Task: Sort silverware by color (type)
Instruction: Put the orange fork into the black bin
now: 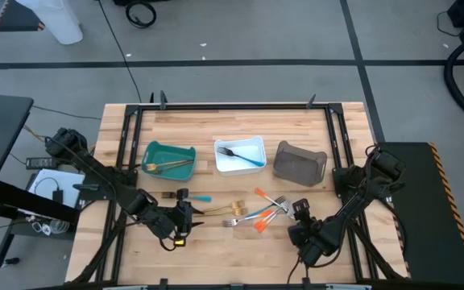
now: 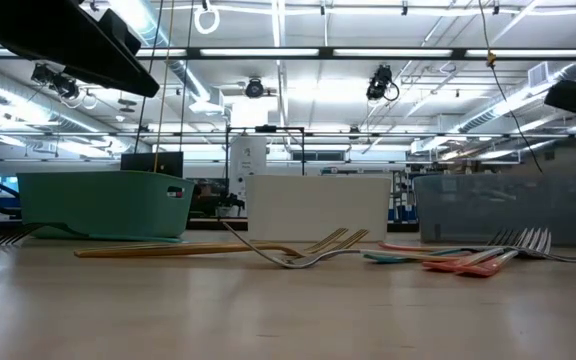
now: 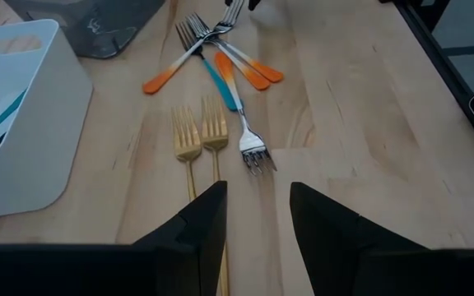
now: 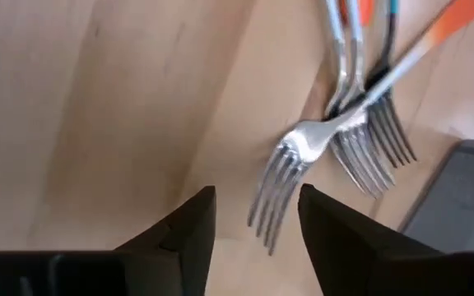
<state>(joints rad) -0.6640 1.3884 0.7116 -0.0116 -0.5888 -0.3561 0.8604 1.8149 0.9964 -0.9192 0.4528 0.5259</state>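
Several forks lie flat on the wooden table. Two gold forks lie side by side, and their handles run back under my left gripper, which stands open well above them. Beyond them lies a crossed heap of orange-handled forks and a blue-handled one. My right gripper is open and slants down over the heap's tine end; a silver fork head shows just ahead of its fingertips. Another blue-handled fork lies beside my left gripper. My right gripper stands at the heap's right.
Three bins stand in a row at the table's far side: a teal bin with gold pieces in it, a white bin with a dark fork, and a grey-brown bin. Bare wood lies along the near edge.
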